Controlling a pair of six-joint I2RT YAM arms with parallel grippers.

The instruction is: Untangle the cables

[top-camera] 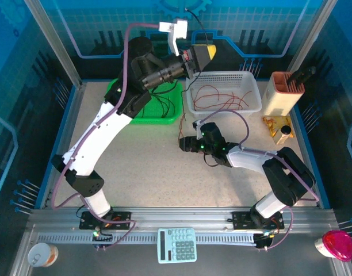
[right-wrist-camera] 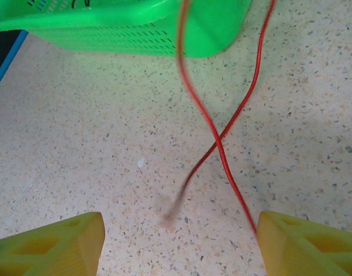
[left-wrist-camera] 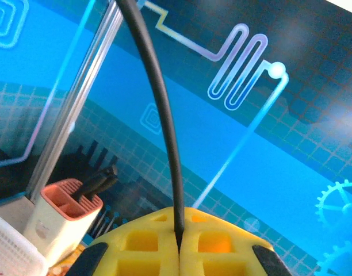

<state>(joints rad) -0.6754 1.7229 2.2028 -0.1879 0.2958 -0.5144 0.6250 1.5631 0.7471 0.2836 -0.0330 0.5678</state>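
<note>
Here, cables (right-wrist-camera: 220,141) over speckled tabletop (top-camera: 153,167), blue walls (top-camera: 107,23).

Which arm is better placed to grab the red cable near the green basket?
Right. The right gripper is open, low over the table, with the red cable crossing just ahead; the left gripper is raised and shut on a black cable.

Right wrist: red cable (right-wrist-camera: 222,144) strands cropped by top edge, one end blurs out low, can't tell if one cable or two, green basket (right-wrist-camera: 107,29) cropped too; left wrist: black cable (left-wrist-camera: 164,115) exits top, left gripper (left-wrist-camera: 179,247) fingers cropped at bottom; top view: left arm (top-camera: 107,123) hides part of the basket.
</note>
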